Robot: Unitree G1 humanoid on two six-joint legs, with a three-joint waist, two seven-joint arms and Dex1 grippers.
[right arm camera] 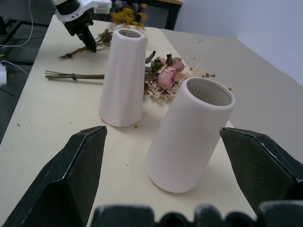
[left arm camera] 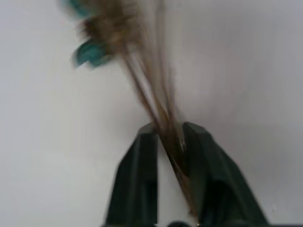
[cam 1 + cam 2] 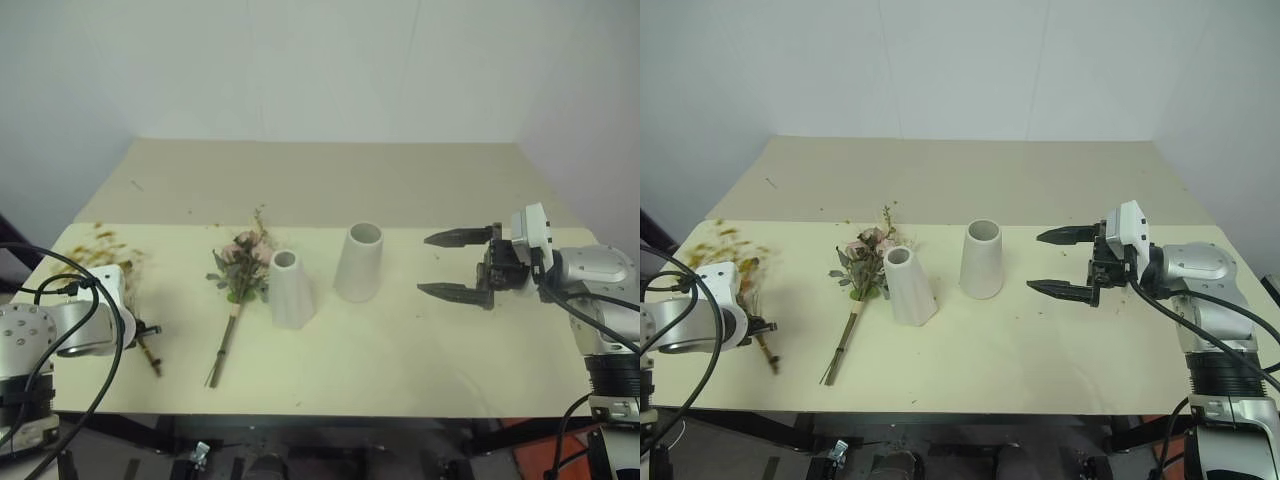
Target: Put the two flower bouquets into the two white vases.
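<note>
Neither bouquet is in a vase yet, so the whole task is still ahead, though the first pick seems under way.

The left claw point(image 2: 168, 142) is closing on the thin brown stems of the yellow flower spray point(image 3: 112, 250) at the desk's left end; in the left wrist view the stems run up between its two black fingers point(image 2: 137, 179). In the head views the spray's blooms lie near the desk's left edge and its stem ends point(image 3: 152, 360) stick out toward the front. Whether it has left the surface I cannot tell.

The rose bouquet point(image 3: 243, 262) lies flat on the cream desk point(image 3: 400, 360), its pink heads just beside the narrow-mouthed vase point(image 3: 290, 290) and its stems point(image 3: 225, 345) pointing toward the front edge. The wider-mouthed vase point(image 3: 360, 262) stands upright to the right of the first, a little farther back, with a gap between them. Both vases look empty.

The right claw point(image 3: 455, 264) hovers to the right of the wider vase, its fingers wide apart and pointing at it, holding nothing.

Left to do, by my reading: carry the spray stem-first into one vase, then pick up the roses and seat them in the other.
</note>
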